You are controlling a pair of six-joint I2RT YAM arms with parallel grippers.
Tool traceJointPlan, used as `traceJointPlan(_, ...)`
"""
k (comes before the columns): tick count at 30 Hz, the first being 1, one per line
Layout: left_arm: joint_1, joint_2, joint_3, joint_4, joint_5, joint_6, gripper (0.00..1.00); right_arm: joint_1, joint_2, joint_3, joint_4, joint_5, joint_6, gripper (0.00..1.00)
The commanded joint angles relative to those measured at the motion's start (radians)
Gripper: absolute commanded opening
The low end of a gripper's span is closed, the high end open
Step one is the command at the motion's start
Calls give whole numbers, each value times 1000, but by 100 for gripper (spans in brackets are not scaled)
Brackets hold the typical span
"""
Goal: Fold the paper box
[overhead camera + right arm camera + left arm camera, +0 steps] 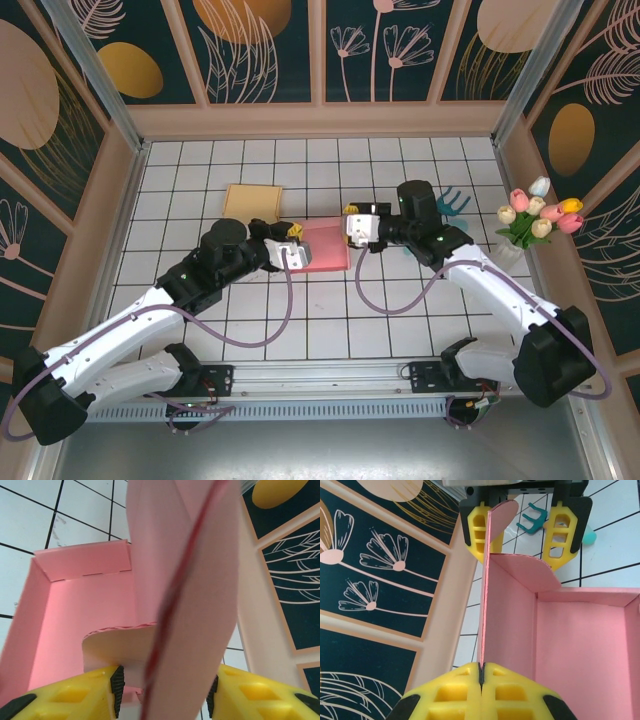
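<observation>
The pink paper box [325,248] is held up above the white tiled table between my two grippers, its walls partly raised. My left gripper [291,233] is at the box's left end; in the left wrist view its yellow fingers [482,672] are shut on the edge of an upright side wall [507,625]. At the right end is my right gripper [352,225]. The right wrist view shows its jaws [165,695] standing apart, with an upright wall [195,605] and a rounded flap [120,642] between them. The rounded flap rests against the left pad.
A tan cardboard sheet [252,202] lies behind the box to the left. A teal fork-shaped toy [452,203] and a vase of tulips [535,215] stand at the right. Decorated walls enclose the table on three sides.
</observation>
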Motion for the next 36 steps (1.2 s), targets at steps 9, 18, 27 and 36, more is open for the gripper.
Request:
traceJointPlan(9, -31, 11, 22, -60, 149, 6, 0, 65, 23, 78, -21, -125, -15, 38)
traceJointPlan(18, -44, 4, 20, -67, 184, 18, 0, 84, 28, 79, -34, -144, -25, 31)
traceJointPlan(27, -50, 5, 15, -56, 215, 22, 0, 95, 32, 58, -32, -168, -26, 19)
traceJointPlan(36, -50, -19, -47, 162, 93, -66, 2, 67, 20, 21, 5, -177, 29, 0)
